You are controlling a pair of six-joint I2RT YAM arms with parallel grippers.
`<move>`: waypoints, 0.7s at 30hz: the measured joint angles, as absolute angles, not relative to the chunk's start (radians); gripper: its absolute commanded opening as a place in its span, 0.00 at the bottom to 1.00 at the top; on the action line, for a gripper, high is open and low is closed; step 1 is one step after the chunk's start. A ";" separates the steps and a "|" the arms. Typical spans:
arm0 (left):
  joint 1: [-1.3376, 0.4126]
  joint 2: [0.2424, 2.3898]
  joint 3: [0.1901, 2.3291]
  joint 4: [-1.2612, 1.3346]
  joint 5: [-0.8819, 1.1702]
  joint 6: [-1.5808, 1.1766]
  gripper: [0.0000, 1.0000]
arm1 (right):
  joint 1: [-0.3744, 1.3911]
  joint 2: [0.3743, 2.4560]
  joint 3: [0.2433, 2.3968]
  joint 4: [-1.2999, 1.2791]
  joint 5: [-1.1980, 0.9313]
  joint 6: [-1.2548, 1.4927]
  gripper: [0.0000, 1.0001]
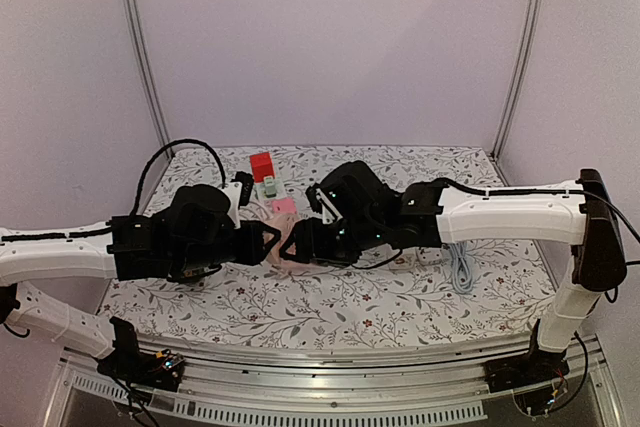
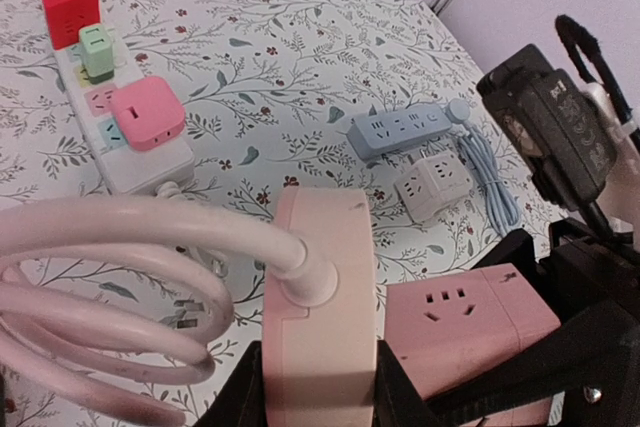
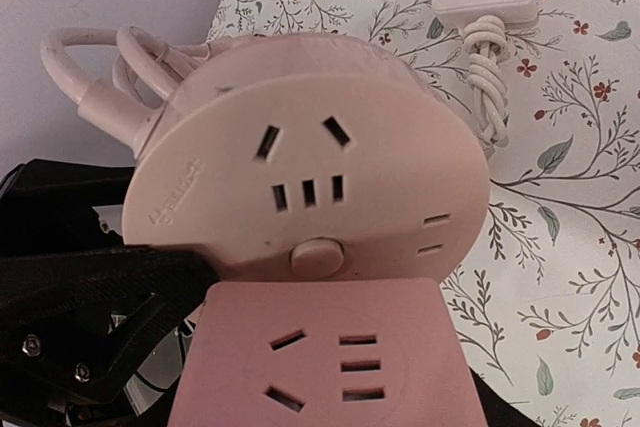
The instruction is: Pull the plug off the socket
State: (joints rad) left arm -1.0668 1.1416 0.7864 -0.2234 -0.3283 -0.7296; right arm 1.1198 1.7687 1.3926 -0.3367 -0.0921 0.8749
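The socket is a round pale pink block with a thick coiled cord. My left gripper is shut on its rim and holds it edge-on above the table. The plug is a darker pink cube adapter held in my right gripper, which is shut on its sides. The plug sits close against the lower part of the socket's face. Whether its prongs are still seated is hidden. In the top view both grippers meet at mid-table, left gripper and right gripper.
A white power strip lies at the back left, carrying a red cube, a green adapter and a pink adapter. Further right lie a blue strip, a white cube adapter and a coiled grey cable.
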 measured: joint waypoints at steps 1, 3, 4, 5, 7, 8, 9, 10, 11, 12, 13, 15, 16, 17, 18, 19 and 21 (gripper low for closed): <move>-1.067 1.141 0.786 -0.223 -0.327 -0.731 0.00 | 1.120 1.768 1.390 -0.332 -0.092 0.874 0.26; -1.066 1.137 0.786 -0.223 -0.321 -0.736 0.00 | 1.120 1.761 1.377 -0.317 -0.093 0.865 0.26; -1.064 1.135 0.786 -0.223 -0.314 -0.740 0.00 | 1.120 1.755 1.368 -0.308 -0.093 0.860 0.26; -1.060 1.129 0.785 -0.222 -0.302 -0.745 0.00 | 1.119 1.746 1.359 -0.300 -0.094 0.854 0.26; -1.050 1.109 0.776 -0.214 -0.279 -0.753 0.00 | 1.119 1.726 1.336 -0.279 -0.102 0.846 0.26; -1.046 1.099 0.770 -0.211 -0.272 -0.755 0.00 | 1.118 1.715 1.327 -0.270 -0.107 0.844 0.26; -1.041 1.087 0.762 -0.208 -0.264 -0.756 0.00 | 1.115 1.703 1.312 -0.256 -0.116 0.841 0.26; -1.034 1.072 0.752 -0.213 -0.250 -0.757 0.00 | 1.107 1.689 1.296 -0.248 -0.111 0.841 0.26; -1.029 1.060 0.743 -0.216 -0.234 -0.758 0.00 | 1.088 1.673 1.275 -0.241 -0.110 0.841 0.26; -1.026 1.046 0.731 -0.219 -0.217 -0.760 0.00 | 1.063 1.660 1.254 -0.235 -0.108 0.841 0.26; -1.024 1.037 0.722 -0.221 -0.201 -0.761 0.00 | 1.040 1.650 1.237 -0.230 -0.107 0.840 0.26; -1.018 1.026 0.709 -0.223 -0.179 -0.767 0.00 | 1.004 1.639 1.210 -0.221 -0.101 0.838 0.26; -1.014 1.022 0.704 -0.223 -0.170 -0.770 0.00 | 0.984 1.631 1.195 -0.216 -0.094 0.834 0.26; -1.011 1.020 0.701 -0.224 -0.163 -0.772 0.00 | 0.976 1.625 1.184 -0.216 -0.087 0.832 0.26; -1.008 1.018 0.698 -0.224 -0.159 -0.775 0.00 | 0.970 1.613 1.171 -0.216 -0.082 0.829 0.26; -1.004 1.016 0.695 -0.224 -0.153 -0.780 0.00 | 0.968 1.604 1.163 -0.217 -0.080 0.827 0.26; -0.986 1.014 0.693 -0.229 -0.138 -0.797 0.00 | 0.968 1.580 1.151 -0.221 -0.068 0.823 0.26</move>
State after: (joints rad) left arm -0.9855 1.0138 0.6926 -0.2295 -0.1375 -0.7971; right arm 0.9680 1.5803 1.1515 -0.2214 -0.0685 0.8230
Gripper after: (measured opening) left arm 0.277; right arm 0.618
